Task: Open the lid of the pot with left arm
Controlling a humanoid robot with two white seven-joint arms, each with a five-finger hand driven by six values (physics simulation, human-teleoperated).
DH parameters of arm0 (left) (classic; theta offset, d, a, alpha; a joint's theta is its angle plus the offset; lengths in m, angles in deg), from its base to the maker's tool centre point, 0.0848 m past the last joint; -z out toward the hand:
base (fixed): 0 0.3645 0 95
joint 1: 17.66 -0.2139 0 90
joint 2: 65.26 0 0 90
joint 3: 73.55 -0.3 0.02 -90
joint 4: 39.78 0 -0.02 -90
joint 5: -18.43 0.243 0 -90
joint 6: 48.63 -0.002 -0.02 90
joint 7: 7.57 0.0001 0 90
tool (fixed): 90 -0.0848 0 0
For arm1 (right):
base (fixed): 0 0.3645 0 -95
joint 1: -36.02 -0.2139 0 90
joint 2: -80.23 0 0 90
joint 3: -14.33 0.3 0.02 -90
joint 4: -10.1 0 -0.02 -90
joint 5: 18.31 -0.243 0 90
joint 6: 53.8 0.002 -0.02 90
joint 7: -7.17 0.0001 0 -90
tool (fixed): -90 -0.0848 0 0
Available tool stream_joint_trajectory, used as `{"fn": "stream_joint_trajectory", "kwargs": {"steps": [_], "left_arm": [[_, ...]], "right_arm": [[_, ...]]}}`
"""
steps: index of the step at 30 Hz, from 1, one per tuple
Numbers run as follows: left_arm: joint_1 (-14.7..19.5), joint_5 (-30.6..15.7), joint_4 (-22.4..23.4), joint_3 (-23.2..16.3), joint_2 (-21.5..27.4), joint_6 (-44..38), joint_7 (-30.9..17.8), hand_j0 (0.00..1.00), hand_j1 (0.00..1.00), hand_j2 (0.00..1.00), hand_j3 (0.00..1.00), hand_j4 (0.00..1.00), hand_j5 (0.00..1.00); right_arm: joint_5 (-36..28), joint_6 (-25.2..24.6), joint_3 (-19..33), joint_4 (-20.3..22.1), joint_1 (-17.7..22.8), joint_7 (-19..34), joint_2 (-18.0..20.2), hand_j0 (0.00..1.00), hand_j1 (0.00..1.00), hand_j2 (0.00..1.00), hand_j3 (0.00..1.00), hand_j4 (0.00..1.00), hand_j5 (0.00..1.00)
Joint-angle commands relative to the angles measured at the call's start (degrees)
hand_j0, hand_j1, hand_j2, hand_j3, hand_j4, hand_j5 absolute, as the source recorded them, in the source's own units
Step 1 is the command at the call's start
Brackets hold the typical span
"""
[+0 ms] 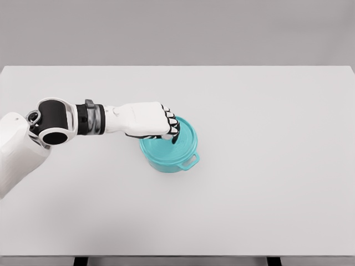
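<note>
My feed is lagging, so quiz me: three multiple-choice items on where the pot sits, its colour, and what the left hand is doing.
1. Where is the pot on the table?
A. far right edge
B. near the middle, slightly left
C. back left corner

2. What colour is the pot?
A. red
B. black
C. teal

3. What is the left hand doing?
A. fingers curled over the lid
B. resting flat on the table, away from the pot
C. out of view

Answers: 1 B, the pot stands just left of the table's centre. 2 C, body, lid and side handle are all teal. 3 A, the fingers curl down over the lid's top.
</note>
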Motion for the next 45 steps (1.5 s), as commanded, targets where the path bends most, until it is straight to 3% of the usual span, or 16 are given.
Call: {"fn": "stream_joint_trajectory", "kwargs": {"steps": [1, 11, 20, 23, 29, 35, 45], "left_arm": [[0.00, -0.28, 0.01, 0.14, 0.11, -0.08, -0.02, 0.52, 0.52, 0.52, 0.52, 0.52, 0.52], [0.44, -1.95, -0.08, 0.67, 0.90, -0.08, -0.02, 0.52, 0.52, 0.52, 0.52, 0.52, 0.52], [1.06, -6.70, -0.43, 1.81, 5.73, -0.08, -0.02, 0.52, 0.52, 0.52, 0.52, 0.52, 0.52], [0.97, -7.40, -0.52, 4.45, 6.35, -0.08, -0.02, 0.52, 0.52, 0.52, 0.52, 0.52, 0.52], [0.79, -11.01, -0.52, 5.06, 11.80, -0.08, -0.02, 0.52, 0.52, 0.52, 0.52, 0.52, 0.52], [-0.96, -11.18, -0.17, 6.47, 14.52, -0.08, -0.02, 0.52, 0.52, 0.52, 0.52, 0.52, 0.52], [-6.68, -11.01, 0.44, 13.68, 18.92, -0.08, -0.02, 0.52, 0.52, 0.52, 0.52, 0.52, 0.52]], "right_arm": [[-0.05, 0.03, 0.01, 0.00, 0.00, -0.07, 0.00, 1.00, 1.00, 1.00, 1.00, 1.00, 1.00], [-0.05, 0.03, 0.01, 0.00, 0.00, -0.07, 0.00, 1.00, 1.00, 1.00, 1.00, 1.00, 1.00], [-0.05, 0.03, 0.01, 0.00, 0.00, -0.07, 0.00, 1.00, 1.00, 1.00, 1.00, 1.00, 1.00], [-0.05, 0.03, 0.01, 0.00, 0.00, 0.02, 0.00, 1.00, 1.00, 1.00, 1.00, 1.00, 1.00], [-0.05, 0.03, 0.01, 0.00, 0.00, 0.02, 0.00, 1.00, 1.00, 1.00, 1.00, 1.00, 1.00], [-0.05, 0.03, 0.01, 0.00, 0.00, 0.02, 0.00, 1.00, 1.00, 1.00, 1.00, 1.00, 1.00], [-0.05, 0.03, 0.01, 0.00, 0.00, 0.02, 0.00, 1.00, 1.00, 1.00, 1.00, 1.00, 1.00]]}}
